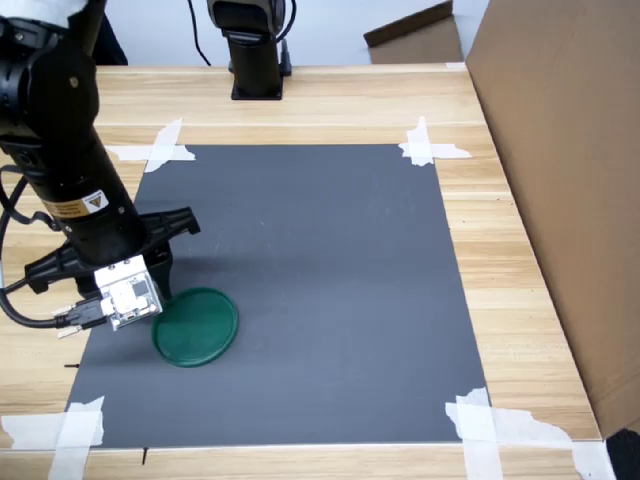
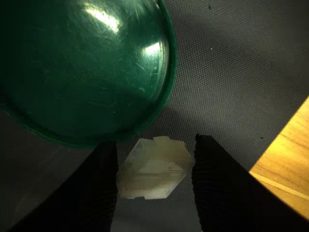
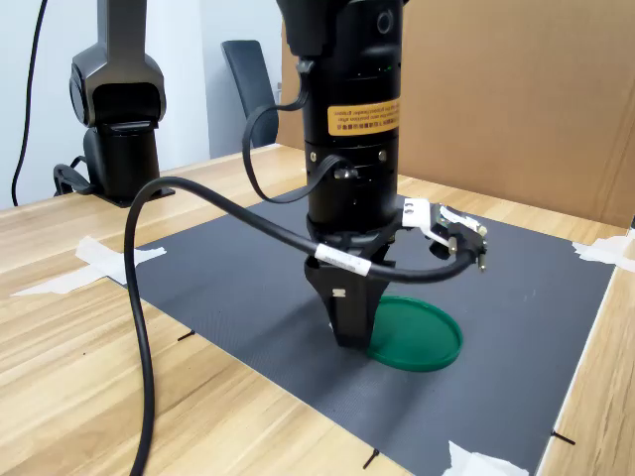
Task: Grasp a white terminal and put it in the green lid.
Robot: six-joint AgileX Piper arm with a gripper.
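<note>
Basically sitting right between the two dark fingers (image 2: 99, 188) of the gripper (image 2: 154, 181): the white terminal (image 2: 153, 168), touching both, so clamped on it. Looking translucent white, blocky, notched edges. Hanging over the grey mat (image 2: 231, 72), just off the green lid (image 2: 82, 67) at about 5 o'clock in the wrist view.

dark grey mat (image 1: 320, 280) laid on light wooden table (image 1: 520, 250), corners fixed w/ white masking tape strips (image 1: 430, 148). brown cardboard panel (image 1: 560, 180) stood along the first exterior view's right edge. black stand (image 3: 114, 109) seen at far side of table in the second exterior view, dark chair (image 3: 248, 84) behind it.
</note>
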